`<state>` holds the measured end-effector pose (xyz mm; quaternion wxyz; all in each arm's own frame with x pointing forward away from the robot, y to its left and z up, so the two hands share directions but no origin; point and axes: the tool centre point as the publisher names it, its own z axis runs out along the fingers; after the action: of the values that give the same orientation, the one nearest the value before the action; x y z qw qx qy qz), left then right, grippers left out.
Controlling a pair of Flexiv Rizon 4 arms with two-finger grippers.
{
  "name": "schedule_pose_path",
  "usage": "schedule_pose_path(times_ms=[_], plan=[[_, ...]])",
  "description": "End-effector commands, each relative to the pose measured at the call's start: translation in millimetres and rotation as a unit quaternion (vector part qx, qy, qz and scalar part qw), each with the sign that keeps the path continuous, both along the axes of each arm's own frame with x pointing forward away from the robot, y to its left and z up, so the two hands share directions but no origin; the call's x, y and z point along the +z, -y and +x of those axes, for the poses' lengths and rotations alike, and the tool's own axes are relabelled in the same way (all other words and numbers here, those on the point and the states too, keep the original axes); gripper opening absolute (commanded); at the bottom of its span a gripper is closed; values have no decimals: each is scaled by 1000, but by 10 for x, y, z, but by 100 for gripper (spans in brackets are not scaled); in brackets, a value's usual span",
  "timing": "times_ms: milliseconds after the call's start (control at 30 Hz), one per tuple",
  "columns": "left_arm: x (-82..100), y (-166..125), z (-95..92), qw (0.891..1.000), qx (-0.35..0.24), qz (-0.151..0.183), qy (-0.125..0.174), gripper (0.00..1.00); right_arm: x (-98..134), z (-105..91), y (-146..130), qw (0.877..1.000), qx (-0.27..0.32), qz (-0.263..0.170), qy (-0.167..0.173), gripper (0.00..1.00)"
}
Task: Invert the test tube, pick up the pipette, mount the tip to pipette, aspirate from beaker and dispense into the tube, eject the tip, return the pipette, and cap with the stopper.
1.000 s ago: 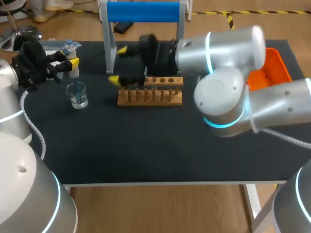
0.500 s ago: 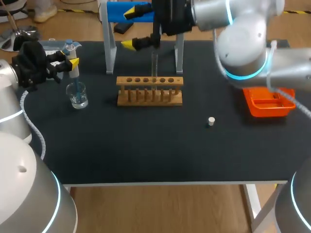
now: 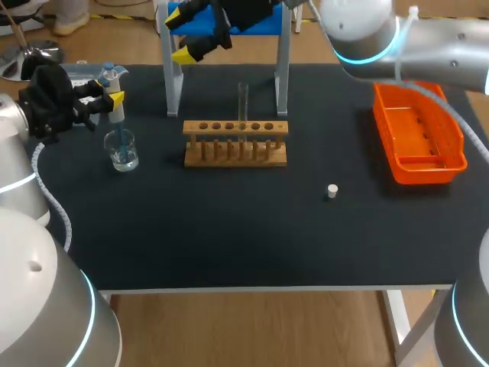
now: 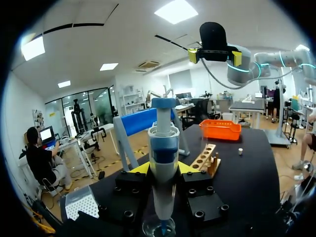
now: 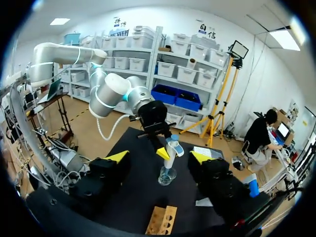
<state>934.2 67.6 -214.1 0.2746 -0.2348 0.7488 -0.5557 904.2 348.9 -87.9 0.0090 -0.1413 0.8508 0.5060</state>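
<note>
behind rack (image 3: 235,143), right end effector (image 3: 180,35) risen, seemingly open

The right gripper (image 3: 182,34) was down low by the wooden rack (image 3: 235,145) a second ago. Then it went up, and now it is even higher and farther back, next to the blue bar (image 3: 263,24), with its fingers wide apart. The test tube (image 3: 243,99) could not be seen at first; now it stands straight up in the rack with nothing touching it. The right arm used to hide most of the orange tray (image 3: 419,126) and the little white stopper (image 3: 331,191); now the stopper shows fully and most of the tray shows
</note>
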Motion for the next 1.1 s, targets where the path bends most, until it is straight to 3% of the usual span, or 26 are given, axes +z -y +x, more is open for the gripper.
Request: schedule_pose_path(times_ms=[33,700,1100], plan=[[6,-12,-3,1000,-2,0,-1,0,28,37,1,996,72,-27,-37,0],[6,-12,-3,1000,-2,0,-1,0,28,37,1,996,72,-27,-37,0],[6,-12,-3,1000,-2,0,-1,0,-174,173,-400,996,61,-30,-56,0]])
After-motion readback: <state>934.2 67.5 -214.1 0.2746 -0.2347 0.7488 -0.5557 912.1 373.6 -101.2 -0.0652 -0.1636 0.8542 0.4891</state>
